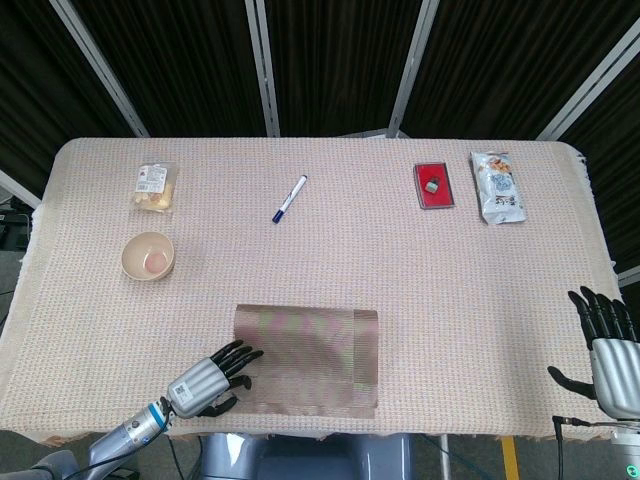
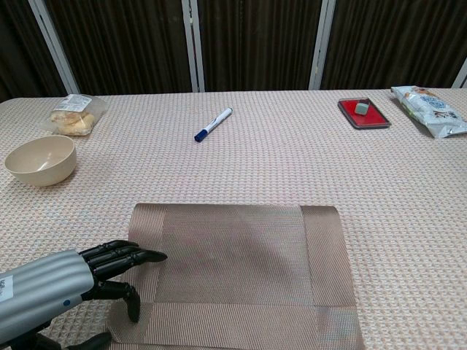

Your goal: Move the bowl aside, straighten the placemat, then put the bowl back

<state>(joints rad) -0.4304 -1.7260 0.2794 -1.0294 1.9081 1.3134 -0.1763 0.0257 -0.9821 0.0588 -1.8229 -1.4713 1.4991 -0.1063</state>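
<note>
The brown woven placemat [image 1: 308,360] [image 2: 237,270] lies near the table's front edge, its sides roughly square to the edge. My left hand [image 1: 212,377] [image 2: 87,273] rests at the mat's left edge, fingers stretched over the border and thumb tucked below; whether it pinches the mat is unclear. The cream bowl [image 1: 148,255] [image 2: 40,160] stands upright on the tablecloth to the far left, well apart from the mat. My right hand [image 1: 603,345] stays at the right front corner of the table, fingers spread, holding nothing.
A bag of snacks [image 1: 154,187] lies behind the bowl. A blue-capped marker [image 1: 288,199] lies mid-table at the back. A red tray [image 1: 434,185] with a small block and a white snack packet [image 1: 497,186] sit at the back right.
</note>
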